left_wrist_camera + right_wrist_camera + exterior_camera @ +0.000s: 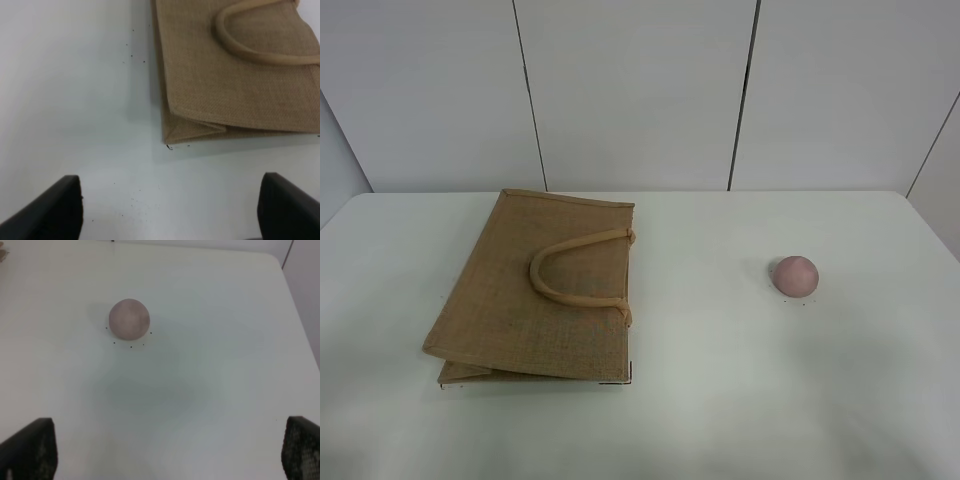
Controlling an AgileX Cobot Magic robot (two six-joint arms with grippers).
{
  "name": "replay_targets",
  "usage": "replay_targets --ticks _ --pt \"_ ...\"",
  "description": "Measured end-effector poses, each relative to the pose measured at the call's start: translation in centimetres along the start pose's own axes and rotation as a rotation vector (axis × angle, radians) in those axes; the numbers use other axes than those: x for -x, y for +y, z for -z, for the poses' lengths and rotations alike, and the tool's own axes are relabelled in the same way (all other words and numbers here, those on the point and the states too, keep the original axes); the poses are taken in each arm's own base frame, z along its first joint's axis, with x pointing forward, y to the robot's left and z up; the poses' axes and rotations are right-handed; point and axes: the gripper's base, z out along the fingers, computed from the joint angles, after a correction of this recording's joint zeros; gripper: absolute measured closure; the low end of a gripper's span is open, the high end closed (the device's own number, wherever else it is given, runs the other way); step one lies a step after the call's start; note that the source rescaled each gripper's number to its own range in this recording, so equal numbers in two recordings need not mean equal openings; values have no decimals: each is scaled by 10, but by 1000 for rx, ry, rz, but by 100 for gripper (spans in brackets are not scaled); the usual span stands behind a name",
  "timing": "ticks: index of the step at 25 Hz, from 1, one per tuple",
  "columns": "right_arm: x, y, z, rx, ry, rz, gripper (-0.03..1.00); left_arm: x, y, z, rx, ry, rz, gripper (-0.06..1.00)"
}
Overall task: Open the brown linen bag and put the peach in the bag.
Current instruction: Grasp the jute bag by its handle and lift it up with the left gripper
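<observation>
On a white table (720, 410), the brown bag (495, 320) lies flat at left, one handle (536, 272) on top; the peach (795, 275) sits well apart at right. Left gripper (172, 207) and right gripper (167, 450) both gape wide, empty.
</observation>
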Motion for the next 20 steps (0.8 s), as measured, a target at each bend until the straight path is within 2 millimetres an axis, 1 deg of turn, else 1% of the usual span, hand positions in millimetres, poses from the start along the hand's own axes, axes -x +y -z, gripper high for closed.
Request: replay_targets --ticks 9,12,14,16,18,20 --pt "0 0 0 0 0 0 -3 0 0 0 0 0 0 -6" --pt "0 0 0 0 0 0 -3 4 3 4 31 -12 -14 -6" --pt "0 0 0 0 0 0 -3 17 3 8 33 1 -14 -6" --pt "0 0 0 0 0 0 -3 37 1 8 21 43 -8 -6" --pt "0 0 0 0 0 0 -3 64 1 3 15 106 -4 -6" --pt "0 0 0 0 0 0 -3 92 1 -7 14 174 -5 -6"
